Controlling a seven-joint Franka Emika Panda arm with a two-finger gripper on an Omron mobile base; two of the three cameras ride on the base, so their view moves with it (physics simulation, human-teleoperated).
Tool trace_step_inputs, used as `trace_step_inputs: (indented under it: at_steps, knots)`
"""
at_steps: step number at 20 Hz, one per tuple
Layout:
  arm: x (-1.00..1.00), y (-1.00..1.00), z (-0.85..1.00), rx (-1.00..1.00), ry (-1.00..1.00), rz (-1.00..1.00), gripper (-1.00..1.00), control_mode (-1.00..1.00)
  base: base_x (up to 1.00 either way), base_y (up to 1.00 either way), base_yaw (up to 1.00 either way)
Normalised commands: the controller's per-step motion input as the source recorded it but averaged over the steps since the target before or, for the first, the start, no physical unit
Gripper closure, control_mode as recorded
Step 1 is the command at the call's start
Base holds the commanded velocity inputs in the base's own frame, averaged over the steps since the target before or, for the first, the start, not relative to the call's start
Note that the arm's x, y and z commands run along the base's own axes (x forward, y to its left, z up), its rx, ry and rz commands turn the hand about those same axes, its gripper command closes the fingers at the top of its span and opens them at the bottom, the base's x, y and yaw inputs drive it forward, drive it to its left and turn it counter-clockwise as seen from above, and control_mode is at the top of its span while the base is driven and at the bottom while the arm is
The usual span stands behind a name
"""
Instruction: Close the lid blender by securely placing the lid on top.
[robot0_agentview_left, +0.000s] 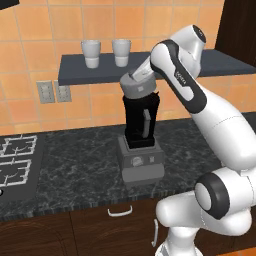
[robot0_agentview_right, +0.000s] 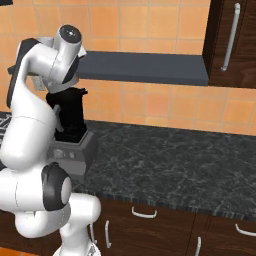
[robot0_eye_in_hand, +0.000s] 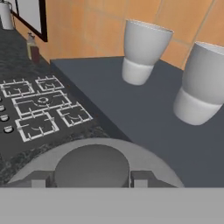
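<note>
The blender (robot0_agentview_left: 136, 120) is a tall black jar with a side handle on a grey boxy base (robot0_agentview_left: 142, 165), standing on the dark counter; it is also half hidden behind the arm (robot0_agentview_right: 70, 115). The round light-grey lid (robot0_agentview_left: 139, 89) rests slightly tilted on the jar's mouth. My gripper (robot0_agentview_left: 136, 76) comes down on it from the upper right. In the hand view the lid (robot0_eye_in_hand: 153, 162) lies just below the camera, and my gripper (robot0_eye_in_hand: 89, 179) has its fingertips (robot0_eye_in_hand: 142, 178) pressed on both sides of the darker knob (robot0_eye_in_hand: 92, 166).
Two white cups (robot0_agentview_left: 91, 52) (robot0_agentview_left: 121, 51) stand on the dark wall shelf (robot0_agentview_left: 210, 64) right behind the lid, close in the hand view (robot0_eye_in_hand: 144, 50) (robot0_eye_in_hand: 201, 83). A stove (robot0_agentview_left: 15, 160) lies to the left. A dark cabinet (robot0_agentview_right: 232, 40) hangs at the right.
</note>
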Motion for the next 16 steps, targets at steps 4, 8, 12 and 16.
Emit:
trace_step_inputs:
  at_steps: [4, 8, 12, 16]
  knots:
    - [0.15, -0.05, -0.17, 0.04, -0.05, 0.00, 1.00, -1.00, 0.00, 0.00, 0.00]
    - [0.07, -0.26, -0.18, 0.12, -0.12, 0.00, 1.00, -1.00, 0.00, 0.00, 0.00]
    - [0.12, -0.39, -0.09, 0.16, -0.07, -0.03, 1.00, -1.00, 0.00, 0.00, 0.00]
    - [0.16, -0.28, 0.00, 0.13, 0.00, -0.04, 1.00, -1.00, 0.00, 0.00, 0.00]
